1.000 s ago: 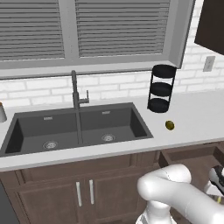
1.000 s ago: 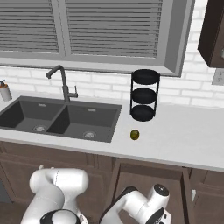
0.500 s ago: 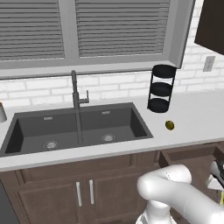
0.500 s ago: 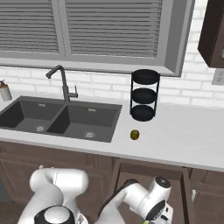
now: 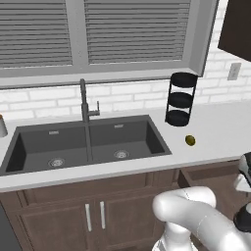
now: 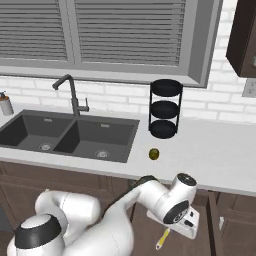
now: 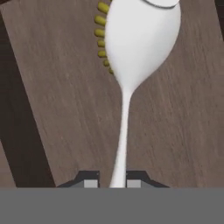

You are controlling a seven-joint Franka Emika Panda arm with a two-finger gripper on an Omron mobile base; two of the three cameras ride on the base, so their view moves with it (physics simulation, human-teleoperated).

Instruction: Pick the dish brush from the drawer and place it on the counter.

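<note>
Dish brush (image 7: 131, 52) is held above wooden floor of open drawer (image 7: 57, 109), white head far from hand, yellow bristles along one side. Gripper (image 7: 111, 181) clenched on its thin white handle. Drawer sits below counter (image 6: 220, 160), right of sink (image 6: 65, 135); small olive-green object (image 6: 154, 153) on counter.

Drawer (image 7: 57, 100) floor — dish brush (image 7: 135, 48) held above it

The brush (image 7: 131, 57) head runs off the top edge (bristles mostly hidden beneath it); its handle end disappears between the end effector (image 7: 112, 183) fingertips.
</note>
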